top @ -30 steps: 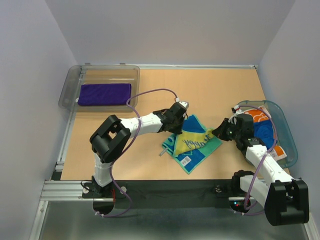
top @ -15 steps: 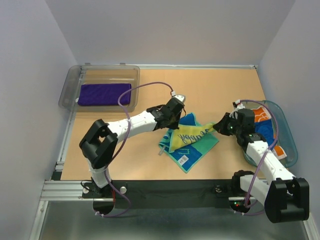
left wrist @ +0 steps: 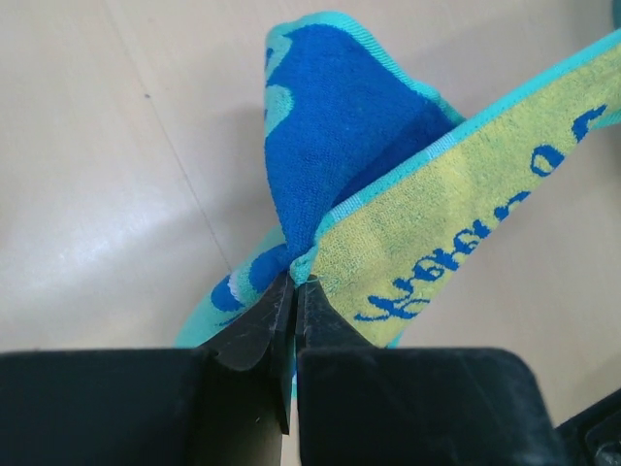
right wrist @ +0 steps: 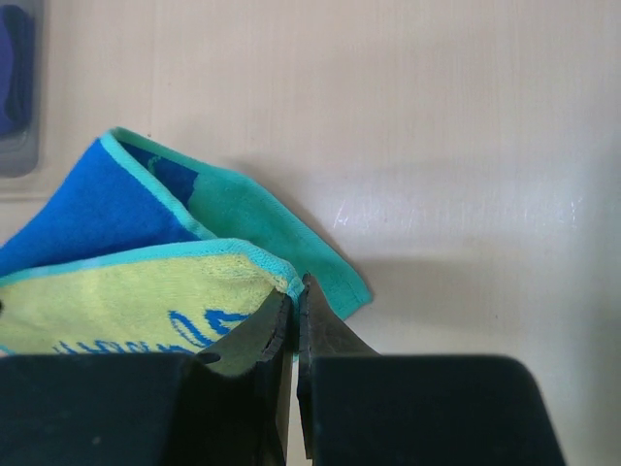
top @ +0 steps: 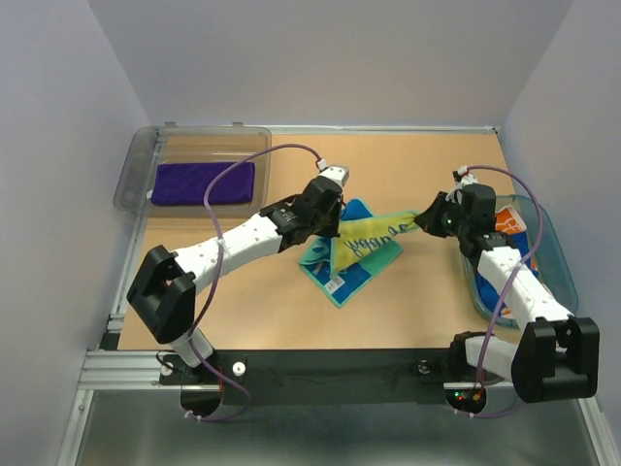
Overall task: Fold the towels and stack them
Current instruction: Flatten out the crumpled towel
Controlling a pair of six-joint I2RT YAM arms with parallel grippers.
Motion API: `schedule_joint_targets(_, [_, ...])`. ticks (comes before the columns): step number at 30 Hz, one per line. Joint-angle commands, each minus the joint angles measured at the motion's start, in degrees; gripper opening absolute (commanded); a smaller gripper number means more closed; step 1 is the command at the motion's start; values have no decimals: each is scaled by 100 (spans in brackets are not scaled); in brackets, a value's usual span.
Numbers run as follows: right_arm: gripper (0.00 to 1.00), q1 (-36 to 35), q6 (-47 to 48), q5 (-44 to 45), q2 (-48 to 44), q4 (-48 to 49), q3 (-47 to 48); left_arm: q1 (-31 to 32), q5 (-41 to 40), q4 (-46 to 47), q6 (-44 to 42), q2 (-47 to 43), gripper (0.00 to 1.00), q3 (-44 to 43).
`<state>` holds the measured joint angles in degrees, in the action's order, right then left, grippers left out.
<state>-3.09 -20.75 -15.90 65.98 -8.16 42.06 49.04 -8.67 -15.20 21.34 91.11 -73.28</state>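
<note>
- I have the mint green and teal towel (top: 355, 249) in the middle of the table (top: 417, 165), held by two corners. One edge is stretched between the arms and the rest trails down onto the wood toward the near side.
- The left gripper (left wrist: 294, 285) has its fingers pressed together on one corner. Its wrist camera shows the yellow lettered face and a blue fold rising from the pinch.
- The right gripper (right wrist: 296, 289) is likewise clamped on the opposite corner, with only the thin hem between its fingers. The table shows beneath it.
- I judge this to be the first fold of this towel, with the edge raised and taut but not yet laid over.
- The purple towel (top: 202, 182) lies flat in the clear bin (top: 133, 175) at the far left, so I take that to be where the stack goes.
- The teal basket (top: 561, 277) on the right holds a white towel with orange print (top: 506, 217). My right arm covers most of what else is in there.
- The next move calls for opening the left gripper to let go and grip the towel again.
- Then I would lower both corners onto the opposite edge and release only once the corners line up.
- The risk I see is the thin pinch on the right slipping if I pull the arms apart.
</note>
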Motion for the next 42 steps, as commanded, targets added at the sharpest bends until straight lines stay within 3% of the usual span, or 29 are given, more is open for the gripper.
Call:
schedule_joint_targets(1, [5, 2, 10, -159, -23, 227, 13, -26, 840, 789, 238, 336, 9, 445])
schedule_joint_targets(3, [5, -7, -8, -299, -23, 271, -180, -26, 1296, 1219, 396, 617, 9, 629])
schedule_joint_targets(6, [6, -7, -60, -422, -41, 315, -409, 9, 1297, 1494, 625, 882, 14, 674])
schedule_joint_targets(8, [5, -7, -87, -466, -67, 333, -514, 36, 1262, 1494, 713, 952, 27, 622])
schedule_joint_targets(11, [5, -7, -69, -484, -94, 342, -559, 62, 1166, 1494, 748, 944, 39, 578])
schedule_joint_targets(15, [5, -7, -52, -484, -111, 342, -568, 71, 1183, 1485, 810, 952, 47, 542])
schedule_joint_targets(29, [6, -7, -87, -493, -278, 351, -656, 335, 972, 1283, 845, 847, 47, 428])
schedule_joint_targets(32, [6, -7, -87, -484, -278, 359, -656, 343, 919, 1169, 845, 899, 43, 393])
schedule_joint_targets(36, [6, -7, -96, -476, -322, 351, -664, 493, 420, 827, 758, 830, 41, 157])
schedule_joint_targets(42, [6, -7, -96, -484, -296, 351, -691, 633, 313, 721, 713, 882, 42, 24])
